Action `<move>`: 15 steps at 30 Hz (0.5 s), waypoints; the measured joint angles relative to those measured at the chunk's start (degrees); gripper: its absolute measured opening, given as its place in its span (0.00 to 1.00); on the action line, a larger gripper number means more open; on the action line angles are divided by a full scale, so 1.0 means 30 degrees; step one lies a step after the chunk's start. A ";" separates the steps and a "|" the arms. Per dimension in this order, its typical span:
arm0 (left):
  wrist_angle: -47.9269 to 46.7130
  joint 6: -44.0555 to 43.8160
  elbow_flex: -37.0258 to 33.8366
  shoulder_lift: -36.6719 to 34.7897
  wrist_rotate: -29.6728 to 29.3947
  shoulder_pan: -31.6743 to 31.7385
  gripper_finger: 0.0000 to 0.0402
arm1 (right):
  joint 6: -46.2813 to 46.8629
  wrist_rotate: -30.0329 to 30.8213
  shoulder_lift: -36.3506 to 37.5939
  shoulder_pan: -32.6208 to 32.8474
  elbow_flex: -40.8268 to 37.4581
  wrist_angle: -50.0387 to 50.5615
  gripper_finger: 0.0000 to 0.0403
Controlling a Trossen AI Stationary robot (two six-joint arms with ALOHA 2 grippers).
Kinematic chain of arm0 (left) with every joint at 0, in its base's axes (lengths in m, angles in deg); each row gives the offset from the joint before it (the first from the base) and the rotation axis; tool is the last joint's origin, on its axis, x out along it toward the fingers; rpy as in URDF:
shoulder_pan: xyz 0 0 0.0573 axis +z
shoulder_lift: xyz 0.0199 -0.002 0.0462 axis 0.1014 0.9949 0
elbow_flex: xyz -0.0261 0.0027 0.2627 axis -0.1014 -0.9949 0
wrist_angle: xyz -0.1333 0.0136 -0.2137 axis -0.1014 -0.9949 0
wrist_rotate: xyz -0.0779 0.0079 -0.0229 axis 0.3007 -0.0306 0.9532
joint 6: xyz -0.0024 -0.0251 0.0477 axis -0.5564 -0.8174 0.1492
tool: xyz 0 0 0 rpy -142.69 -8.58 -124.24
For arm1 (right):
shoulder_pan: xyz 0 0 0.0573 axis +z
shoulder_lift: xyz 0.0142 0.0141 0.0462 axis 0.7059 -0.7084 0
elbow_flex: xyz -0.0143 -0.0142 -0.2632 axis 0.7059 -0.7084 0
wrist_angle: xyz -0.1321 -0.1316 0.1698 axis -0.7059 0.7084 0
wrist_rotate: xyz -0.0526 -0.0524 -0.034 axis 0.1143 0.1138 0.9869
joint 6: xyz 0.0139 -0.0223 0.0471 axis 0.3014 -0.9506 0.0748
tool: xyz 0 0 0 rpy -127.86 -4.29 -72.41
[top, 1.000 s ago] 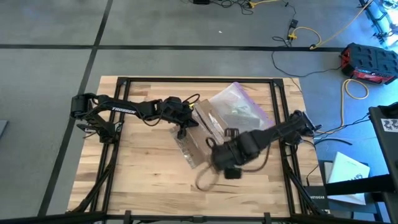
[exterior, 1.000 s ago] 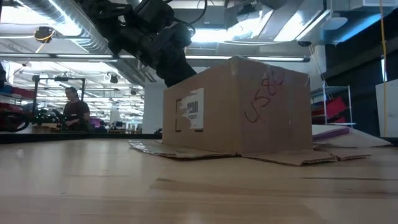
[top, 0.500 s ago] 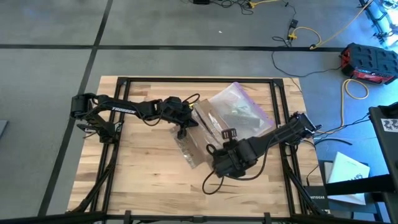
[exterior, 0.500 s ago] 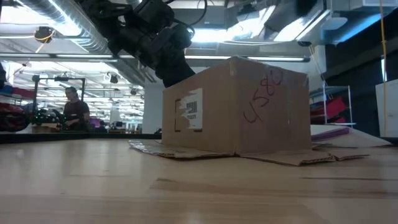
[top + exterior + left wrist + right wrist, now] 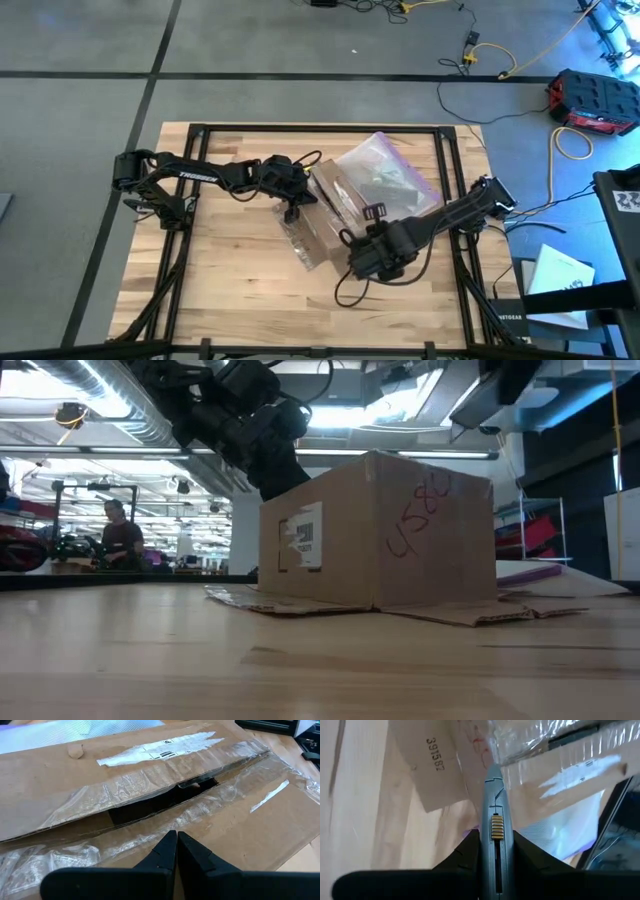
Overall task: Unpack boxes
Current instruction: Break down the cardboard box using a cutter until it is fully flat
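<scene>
**Inspector A:** From the near edge of the table (image 5: pixel 230 300) inward, what is recorded?

**Inspector B:** Bare wood is noted first. Beyond it, the right gripper (image 5: pixel 368 215) is found at the near side of the box (image 5: pixel 335 205), clamped narrowly on a grey knife-like tool (image 5: pixel 493 820). The blade tip is seen pointed at the taped top, where clear tape (image 5: pixel 150 780) lies loose and wrinkled.

**Inspector A:** And the box itself?

**Inspector B:** It is placed at the table's middle, resting on spread flaps, a pale label (image 5: pixel 303 538) on one side. Its top seam is observed already parted into a dark slit (image 5: pixel 160 802). The left gripper (image 5: pixel 177 845) is held over that top, fingers pressed fully together with nothing between them. Farther back, a clear bag with a purple edge (image 5: pixel 385 170) is noted, touching the box.

**Inspector A:** The step in hand?

**Inspector B:** Cutting the tape is judged to be under way. The remaining tape must be slit along the seam, then the flaps parted so the contents can be reached.
</scene>
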 joint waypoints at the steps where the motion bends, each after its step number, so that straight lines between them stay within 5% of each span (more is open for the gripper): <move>1: 0.0007 0.0000 -0.0005 0.0000 0.0007 0.0000 0.00 | -0.0435 0.0014 0.0049 0.0002 0.0000 0.0060 0.14; 15: 0.0022 0.0015 -0.0013 0.0015 0.0044 0.0036 0.00 | -0.4204 0.0184 0.0139 -0.0304 0.0000 -0.0522 0.14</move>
